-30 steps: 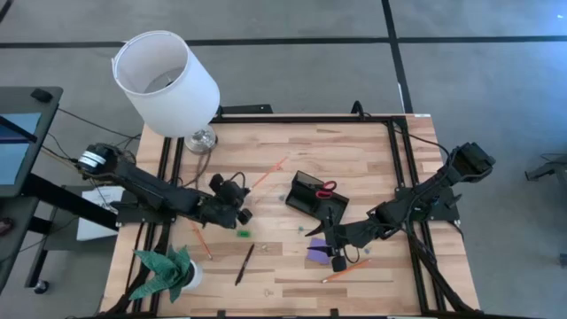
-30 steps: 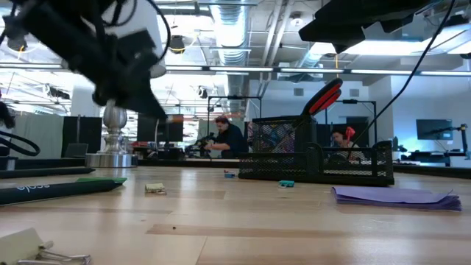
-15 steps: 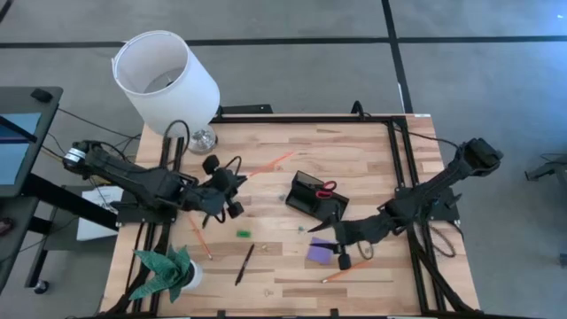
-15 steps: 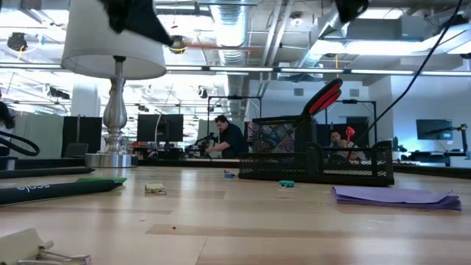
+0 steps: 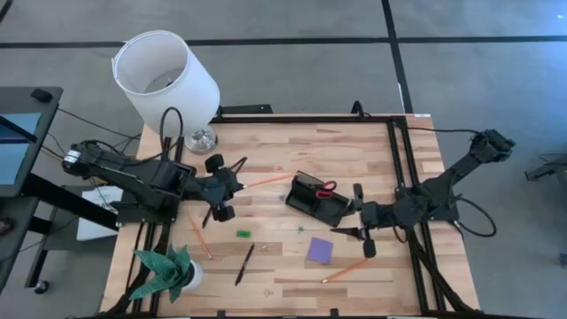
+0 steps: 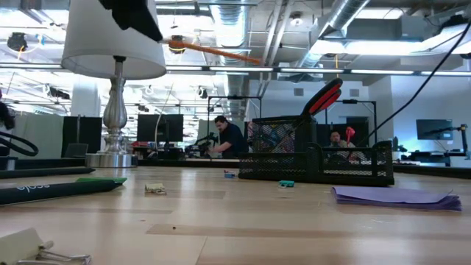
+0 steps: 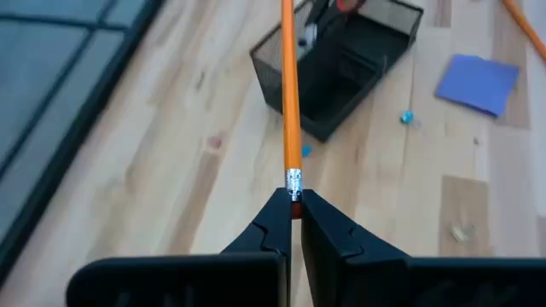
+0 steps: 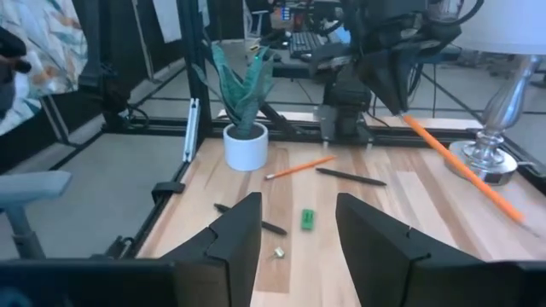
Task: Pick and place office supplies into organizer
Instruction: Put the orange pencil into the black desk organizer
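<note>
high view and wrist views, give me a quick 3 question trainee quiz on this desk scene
1. True or false: the left end effector is shut on a pencil.
2. The scissors are: A) in the organizer, B) on the bare table, C) in the right end effector.
3. Fill in: the right end effector's jaws are ____ and hold nothing.

Key: 1 true; 2 A; 3 open
</note>
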Available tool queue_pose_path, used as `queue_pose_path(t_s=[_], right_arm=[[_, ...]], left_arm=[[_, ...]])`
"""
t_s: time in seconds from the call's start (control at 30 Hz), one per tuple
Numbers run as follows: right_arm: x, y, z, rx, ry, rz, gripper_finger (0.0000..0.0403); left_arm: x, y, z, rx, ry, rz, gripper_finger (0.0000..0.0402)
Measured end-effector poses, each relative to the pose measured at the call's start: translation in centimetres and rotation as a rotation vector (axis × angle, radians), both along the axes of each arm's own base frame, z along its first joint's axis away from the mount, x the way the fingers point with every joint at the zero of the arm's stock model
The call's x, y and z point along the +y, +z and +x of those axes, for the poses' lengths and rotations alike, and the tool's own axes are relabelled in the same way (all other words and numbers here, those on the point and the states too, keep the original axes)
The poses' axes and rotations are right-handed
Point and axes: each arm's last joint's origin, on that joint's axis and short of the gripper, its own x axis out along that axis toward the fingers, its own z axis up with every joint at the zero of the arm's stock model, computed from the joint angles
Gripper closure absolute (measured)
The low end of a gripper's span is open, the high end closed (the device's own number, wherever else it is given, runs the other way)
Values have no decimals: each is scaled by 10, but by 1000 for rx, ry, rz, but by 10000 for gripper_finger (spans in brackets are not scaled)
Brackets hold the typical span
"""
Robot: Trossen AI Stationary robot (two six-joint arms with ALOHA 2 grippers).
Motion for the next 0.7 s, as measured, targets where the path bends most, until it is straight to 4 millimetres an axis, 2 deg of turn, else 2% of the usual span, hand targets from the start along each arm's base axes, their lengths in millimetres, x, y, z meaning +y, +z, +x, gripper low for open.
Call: queue_pose_path(t_s=[0.2, 0.33, 0.4, 0.5, 0.7], right_arm=[[-2, 0, 1, 0, -10, -5, 253], [-8, 0, 4, -2, -54, -18, 255], [-11, 0, 6, -3, -69, -33, 256], [-16, -1, 8, 5, -89, -50, 257], [-21, -8, 9, 72, -108, -92, 258]], left_arm=[[11, 25, -2, 16, -10, -56, 401], [22, 40, 10, 103, 13, -47, 401], [25, 41, 22, 187, 14, -22, 401], [27, 33, 46, 339, -19, 23, 401], [23, 35, 95, 413, -102, 63, 401]])
